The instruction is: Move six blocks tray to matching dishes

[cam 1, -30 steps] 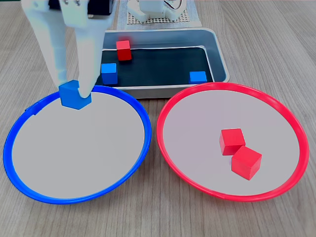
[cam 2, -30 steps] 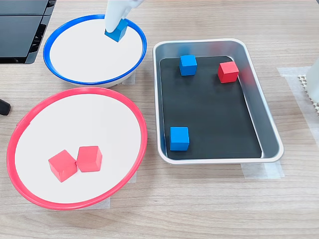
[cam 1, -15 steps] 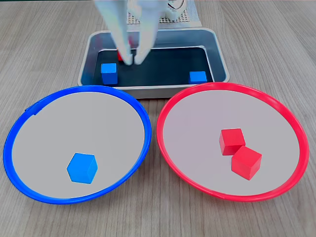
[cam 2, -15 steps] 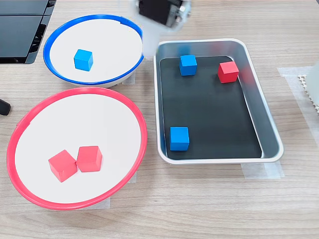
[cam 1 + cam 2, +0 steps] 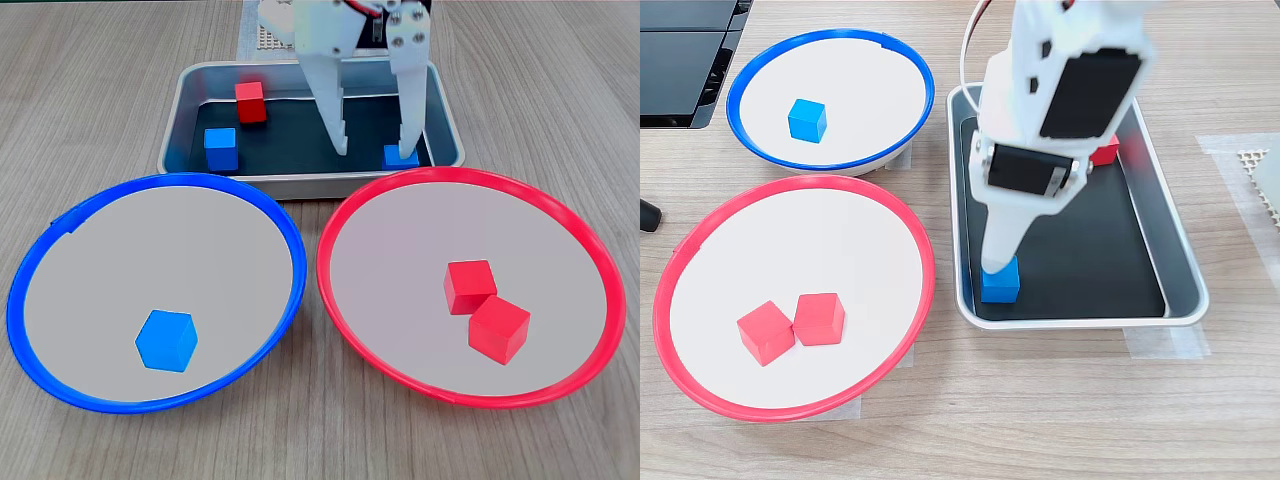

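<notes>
Blue is your colour for this pick: the gripper [image 5: 373, 153] hangs over the tray [image 5: 445, 120] with its jaws spread wide and nothing between them. One finger [image 5: 405, 150] stands right at the blue block [image 5: 401, 157] in the tray corner nearest the red-rimmed dish [image 5: 345, 215]; the other finger is well out over the tray's black bottom. I cannot tell whether the near finger touches the block.

In the same tray you have a second blue block [image 5: 220, 148] and a red block [image 5: 250, 101], both near the opposite end. One blue block [image 5: 166, 340] lies in the blue-rimmed dish [image 5: 290, 250], and two red blocks [image 5: 470, 286] [image 5: 499, 329] lie touching in the red-rimmed dish.

As I judge it, your risk here is alignment. The block sits under or beside one finger, not midway between the two, so closing now may shove it along the tray or clip only an edge. It also lies close to the sloping tray wall, and a finger coming down there could land on the wall or pin the block against it.
</notes>
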Motion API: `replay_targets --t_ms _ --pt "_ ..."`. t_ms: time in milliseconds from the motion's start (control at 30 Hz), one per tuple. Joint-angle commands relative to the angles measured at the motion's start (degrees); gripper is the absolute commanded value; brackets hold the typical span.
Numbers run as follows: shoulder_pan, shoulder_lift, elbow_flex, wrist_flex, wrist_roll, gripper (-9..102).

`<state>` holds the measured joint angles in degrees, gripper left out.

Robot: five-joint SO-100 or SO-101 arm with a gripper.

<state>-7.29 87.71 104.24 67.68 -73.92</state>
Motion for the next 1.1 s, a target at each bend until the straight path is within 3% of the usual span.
replay_targets --t_ms 0,200,300,400,567,733,1033,1067 --pt "-2.29 -1.76 -2.55 -1.23 1.58 20" --pt "-4.75 -4.39 -2.46 -1.85 2.81 20" --pt "-5.27 -4.57 -2.29 -2.46 3.69 0" --pt "-4.22 -4.22 -3.25 -1.23 3.25 0" --pt "-1.05 1.85 -7.29 9.67 0.88 0" --pt "7.91 5.89 -16.00 14.94 -1.49 0" --pt "22.68 -8.96 -26.98 -4.75 -4.66 0" --pt "23.47 -11.51 -27.16 -6.42 -6.15 5"
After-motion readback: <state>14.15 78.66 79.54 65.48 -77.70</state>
